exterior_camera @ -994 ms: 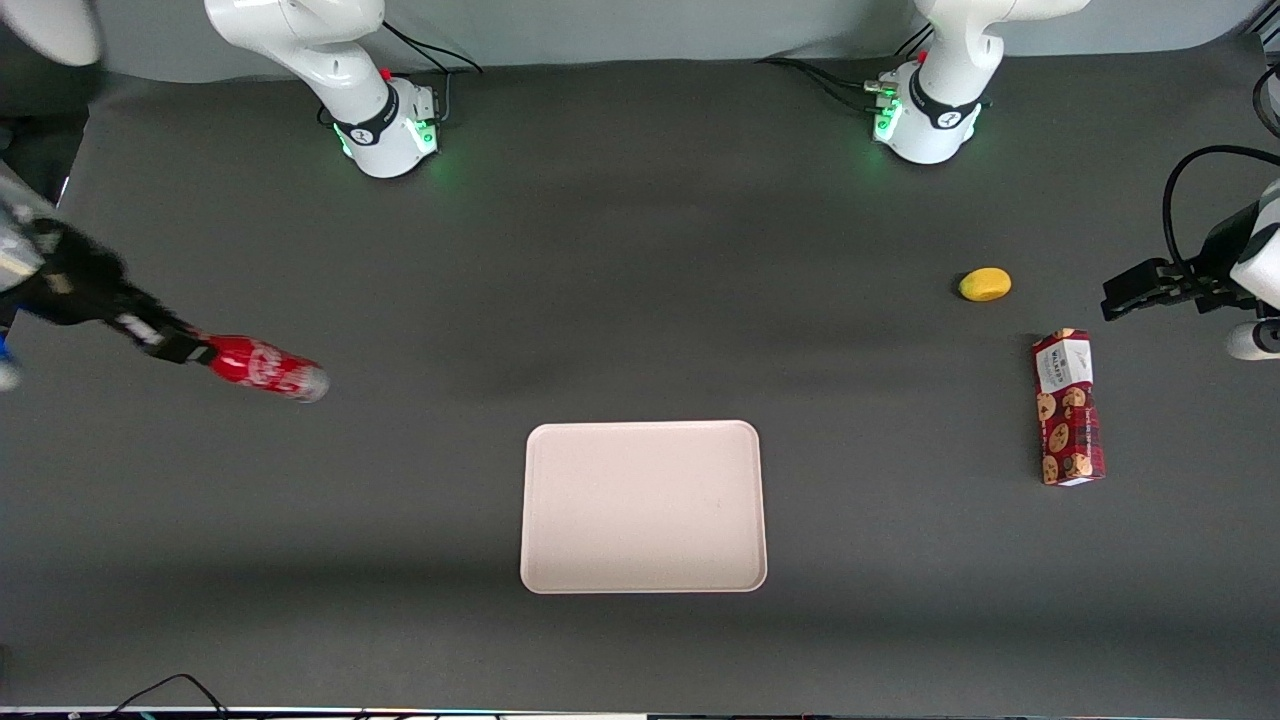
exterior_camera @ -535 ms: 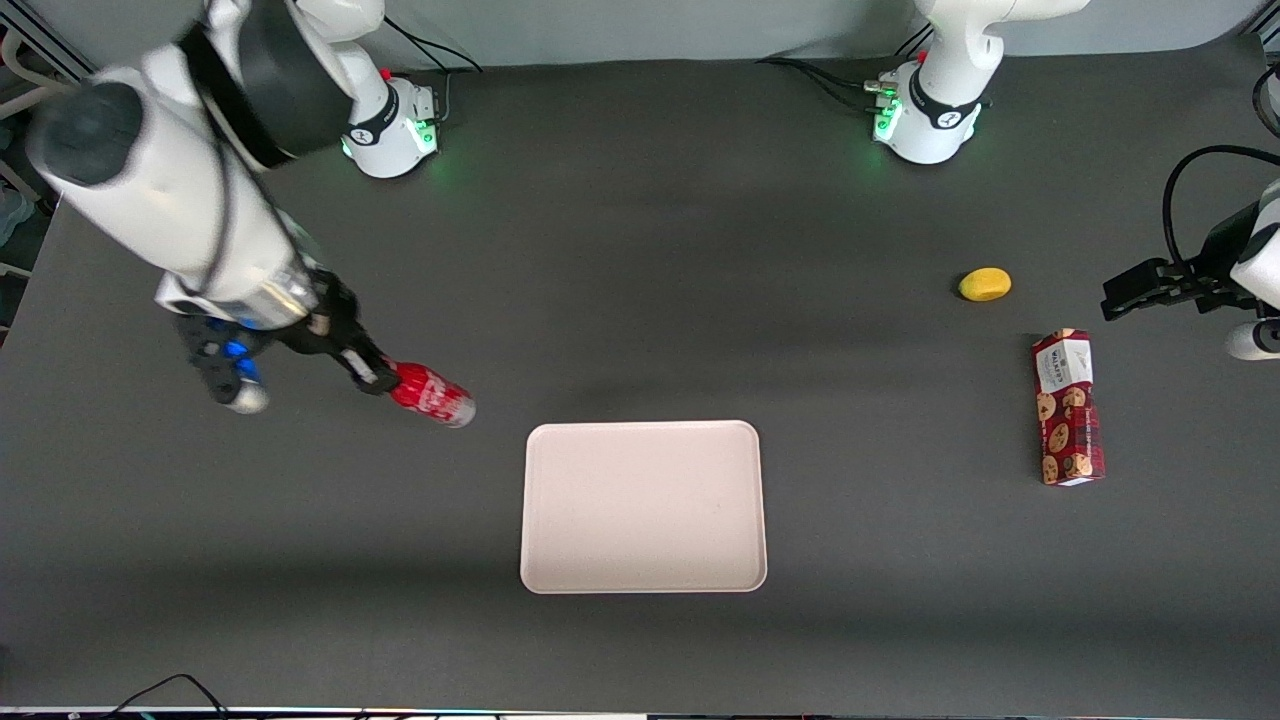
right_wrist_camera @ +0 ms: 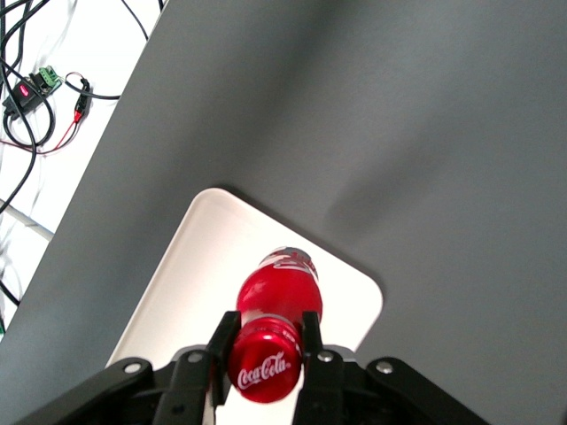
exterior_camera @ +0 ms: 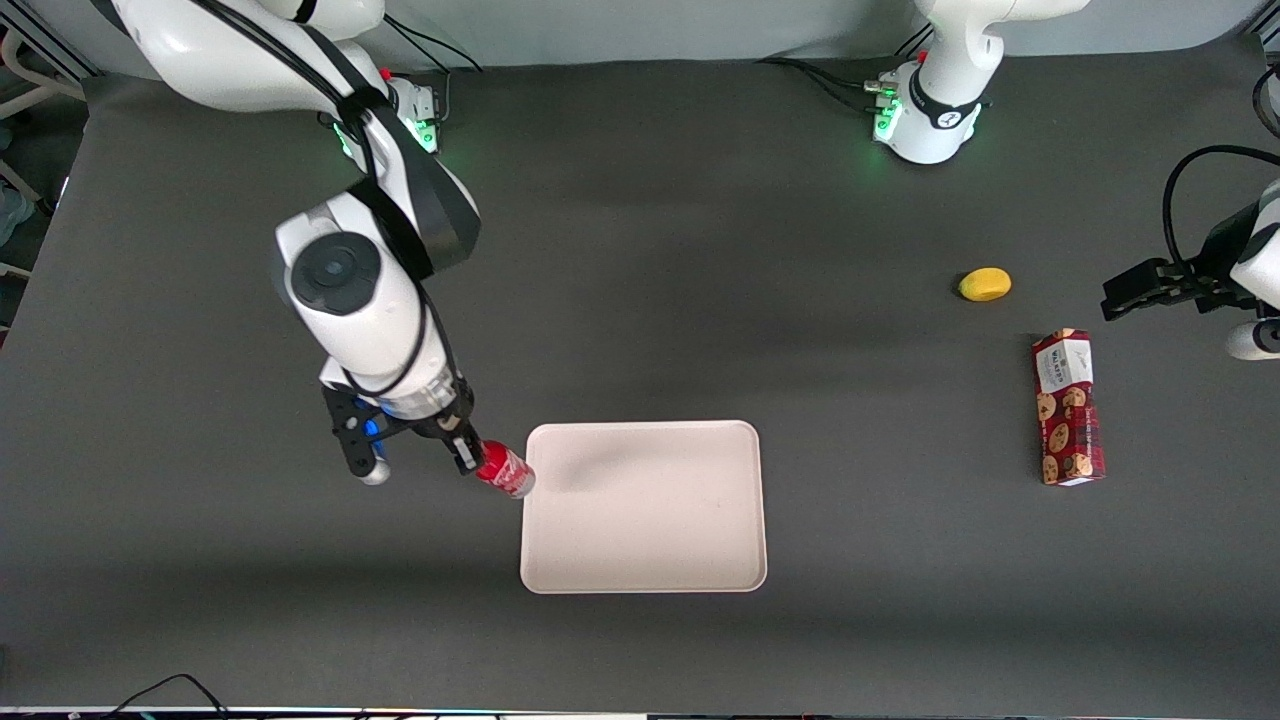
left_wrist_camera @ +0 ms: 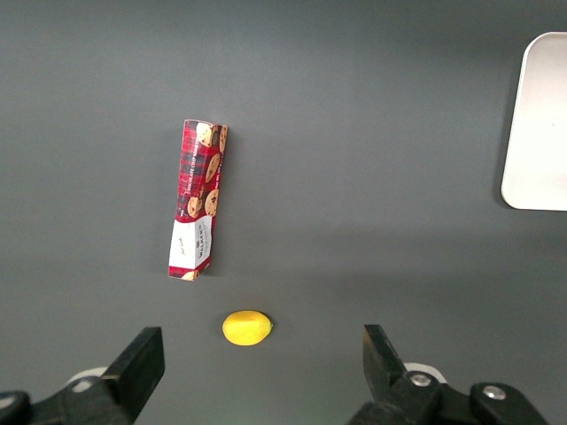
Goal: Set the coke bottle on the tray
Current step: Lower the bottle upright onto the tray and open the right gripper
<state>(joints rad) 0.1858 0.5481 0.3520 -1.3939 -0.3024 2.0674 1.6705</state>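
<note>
My right gripper point(exterior_camera: 468, 456) is shut on the cap end of the small red coke bottle point(exterior_camera: 503, 471), which hangs tilted in the air with its silvery base just over the tray's edge nearest the working arm. The pale pinkish-white tray point(exterior_camera: 690, 560) lies flat on the dark table near the front camera. In the right wrist view the gripper point(right_wrist_camera: 266, 341) has a black finger on each side of the red cap, and the bottle point(right_wrist_camera: 280, 292) points down over the tray, between its rounded corners.
A red patterned cookie box point(exterior_camera: 1068, 408) and a yellow lemon-like fruit point(exterior_camera: 985, 284) lie toward the parked arm's end of the table; both also show in the left wrist view, the box point(left_wrist_camera: 197, 211) and the fruit point(left_wrist_camera: 246, 327). Cables lie past the table's edge point(right_wrist_camera: 44, 84).
My right arm has swung in from the working arm's end of the table toward the tray, carrying the bottle. The bottle now reaches the tray's edge and hangs steeper than before.
</note>
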